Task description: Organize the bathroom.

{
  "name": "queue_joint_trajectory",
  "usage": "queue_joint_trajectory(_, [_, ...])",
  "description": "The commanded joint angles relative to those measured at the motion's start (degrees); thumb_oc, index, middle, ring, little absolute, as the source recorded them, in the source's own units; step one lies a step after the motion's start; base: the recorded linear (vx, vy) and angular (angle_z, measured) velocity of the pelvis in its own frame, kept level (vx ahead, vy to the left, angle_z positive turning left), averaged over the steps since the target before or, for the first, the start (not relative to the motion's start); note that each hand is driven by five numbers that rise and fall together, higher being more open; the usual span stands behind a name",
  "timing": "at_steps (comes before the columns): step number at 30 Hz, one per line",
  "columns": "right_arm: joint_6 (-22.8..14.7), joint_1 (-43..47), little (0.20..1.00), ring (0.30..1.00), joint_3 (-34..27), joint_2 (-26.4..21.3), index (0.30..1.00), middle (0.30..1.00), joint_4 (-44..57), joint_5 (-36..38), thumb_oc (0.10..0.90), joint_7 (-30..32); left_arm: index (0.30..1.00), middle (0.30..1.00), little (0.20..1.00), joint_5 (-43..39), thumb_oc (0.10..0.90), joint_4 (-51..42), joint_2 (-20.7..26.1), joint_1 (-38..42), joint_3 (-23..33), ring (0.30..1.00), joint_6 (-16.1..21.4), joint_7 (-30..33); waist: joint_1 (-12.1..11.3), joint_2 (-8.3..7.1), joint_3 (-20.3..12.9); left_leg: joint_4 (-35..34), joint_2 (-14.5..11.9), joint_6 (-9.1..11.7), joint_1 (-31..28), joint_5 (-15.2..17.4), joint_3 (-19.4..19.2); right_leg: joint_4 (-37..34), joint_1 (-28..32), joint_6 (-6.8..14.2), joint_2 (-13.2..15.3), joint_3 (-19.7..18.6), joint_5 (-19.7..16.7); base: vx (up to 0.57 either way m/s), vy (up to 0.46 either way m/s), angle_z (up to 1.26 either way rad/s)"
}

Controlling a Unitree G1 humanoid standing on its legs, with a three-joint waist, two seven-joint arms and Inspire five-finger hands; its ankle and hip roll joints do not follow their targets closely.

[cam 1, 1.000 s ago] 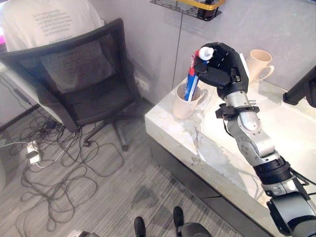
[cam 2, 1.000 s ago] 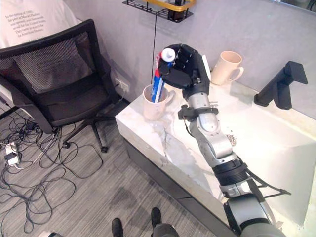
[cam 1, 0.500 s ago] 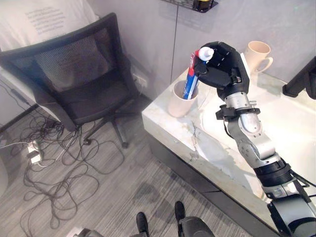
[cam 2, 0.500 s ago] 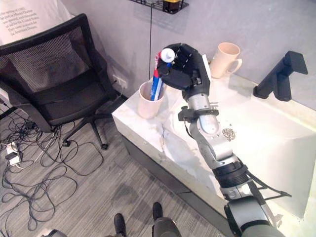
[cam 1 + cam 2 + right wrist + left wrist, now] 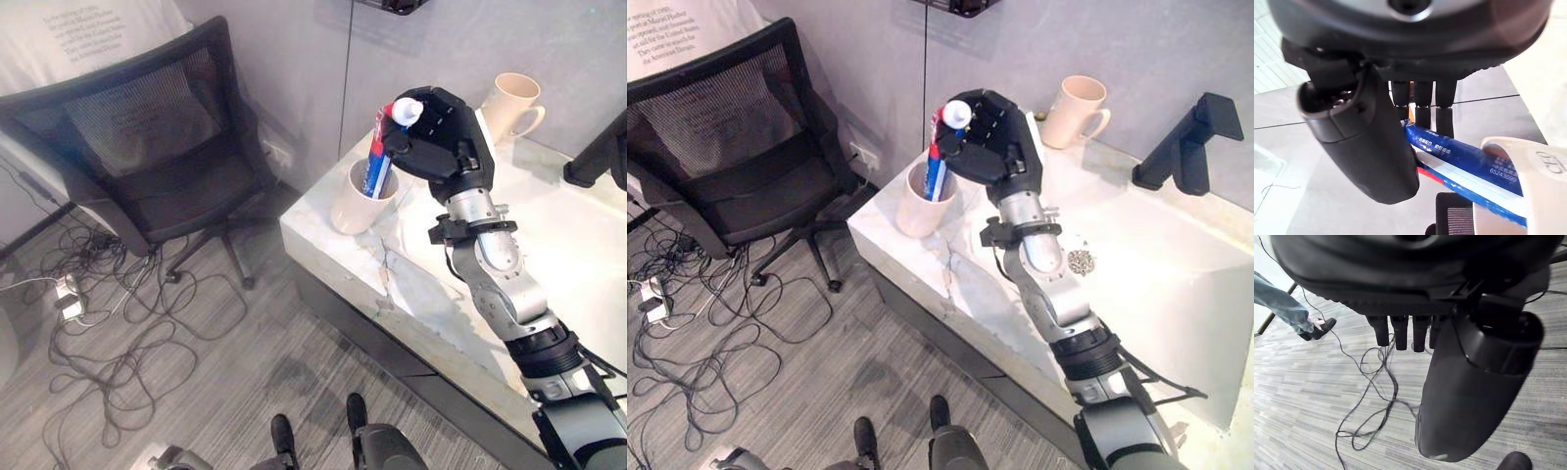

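A blue, red and white toothpaste tube (image 5: 375, 162) with a white cap stands tilted in a cream mug (image 5: 359, 203) at the near corner of the marble counter (image 5: 431, 305). My right hand (image 5: 443, 139) is shut on the tube's top end, thumb and fingers pinching it just under the cap. In the right wrist view the tube (image 5: 1459, 152) runs between the thumb (image 5: 1366, 142) and fingers down into the mug (image 5: 1520, 164). My left hand (image 5: 1400, 279) hangs above the floor with relaxed fingers, holding nothing.
A second cream mug (image 5: 511, 101) stands at the counter's back by the wall. A black faucet (image 5: 1187, 147) rises over the sink basin (image 5: 1176, 284). A black office chair (image 5: 147, 147) and loose cables (image 5: 118, 343) are left of the counter. A person's leg (image 5: 1283, 303) stands behind.
The whole picture has shifted a little, so the camera moved. My right hand keeps its hold on the tube standing in the mug.
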State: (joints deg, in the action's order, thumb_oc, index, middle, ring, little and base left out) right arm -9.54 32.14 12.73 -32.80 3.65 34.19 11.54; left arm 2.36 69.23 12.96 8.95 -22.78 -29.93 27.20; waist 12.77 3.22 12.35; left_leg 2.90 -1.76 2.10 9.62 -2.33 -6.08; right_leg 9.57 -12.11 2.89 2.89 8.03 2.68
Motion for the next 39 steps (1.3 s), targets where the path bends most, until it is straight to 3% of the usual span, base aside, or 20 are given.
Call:
queue_joint_trajectory(1, [-9.24, 4.05, 0.394, 0.394, -5.43, 3.89, 0.394, 0.394, 10.78, 0.18, 0.463, -1.22, 0.900, 0.900, 0.900, 0.07, 0.800, 2.04, 4.67, -2.74, -0.83, 0.900, -2.31, 1.19, 1.57, -4.05, -4.33, 12.49, 3.53, -2.67, 4.93, 8.01, -5.32, 1.21, 0.45, 4.01, -1.60, -7.74, 0.80, 0.00, 0.006, 0.03])
queue_joint_trajectory(2, [-9.31, 3.99, 0.425, 0.425, -5.22, 4.06, 0.425, 0.425, 10.71, -0.01, 0.483, -1.27, 0.900, 0.900, 0.900, 0.09, 0.800, 1.96, 4.70, -2.70, -0.88, 0.900, -2.36, 1.19, 1.50, -4.02, -4.24, 12.39, 3.53, -2.71, 4.87, 8.00, -5.33, 1.19, 0.42, 4.02, -1.58, -7.70, 0.80, 0.00, 0.000, 0.00])
queue_joint_trajectory(3, [-9.31, 3.96, 0.526, 0.526, -5.16, 4.16, 0.526, 0.526, 10.73, 0.07, 0.551, -1.32, 0.900, 0.900, 0.900, 0.29, 0.800, 2.04, 4.69, -2.71, -0.81, 0.900, -2.23, 1.16, 1.49, -4.00, -4.22, 12.35, 3.52, -2.71, 4.84, 7.97, -5.34, 1.22, 0.39, 3.99, -1.56, -7.68, 0.80, 0.00, 0.000, 0.00])
queue_joint_trajectory(5, [-9.60, 3.89, 0.592, 0.592, -4.97, 4.54, 0.592, 0.592, 10.60, -0.20, 0.595, -1.57, 0.900, 0.900, 0.900, 0.46, 0.800, 2.07, 4.61, -2.64, -0.69, 0.900, -2.13, 1.26, 1.43, -3.96, -4.07, 12.30, 3.47, -2.72, 4.85, 7.93, -5.43, 1.24, 0.36, 3.93, -1.56, -7.60, 0.82, 0.00, 0.000, 0.00])
queue_joint_trajectory(7, [-9.87, 3.91, 0.827, 0.827, -4.88, 4.63, 0.827, 0.827, 10.74, -0.10, 0.751, -1.76, 0.900, 0.900, 0.900, 0.63, 0.800, 2.02, 4.62, -2.51, -0.75, 0.900, -2.03, 1.15, 1.44, -4.01, -3.74, 12.50, 3.34, -2.75, 4.96, 8.00, -5.48, 1.48, 0.21, 3.90, -1.46, -7.48, 0.90, 0.00, 0.000, 0.00])
queue_joint_trajectory(8, [-9.68, 3.77, 0.900, 0.900, -4.95, 4.69, 0.900, 0.900, 10.98, 0.23, 0.800, -2.05, 0.900, 0.900, 0.900, 0.73, 0.800, 2.03, 4.64, -2.50, -0.74, 0.900, -1.95, 1.00, 1.49, -4.01, -3.67, 12.72, 3.29, -2.77, 5.03, 8.12, -5.51, 1.55, 0.23, 3.90, -1.40, -7.47, 0.95, 0.00, 0.000, 0.00])
queue_joint_trajectory(39, [-8.64, 0.62, 0.900, 0.900, -4.04, 4.89, 0.900, 0.900, 15.06, 1.93, 0.800, -5.42, 0.900, 0.900, 0.900, 3.02, 0.800, 2.00, 3.95, -2.92, -0.83, 0.900, -0.93, 0.69, 2.15, -4.59, -3.61, 13.86, 2.86, -2.79, 5.39, 8.67, -6.52, 1.51, 0.33, 4.04, -1.52, -7.94, 0.89, 0.00, 0.001, 0.00])
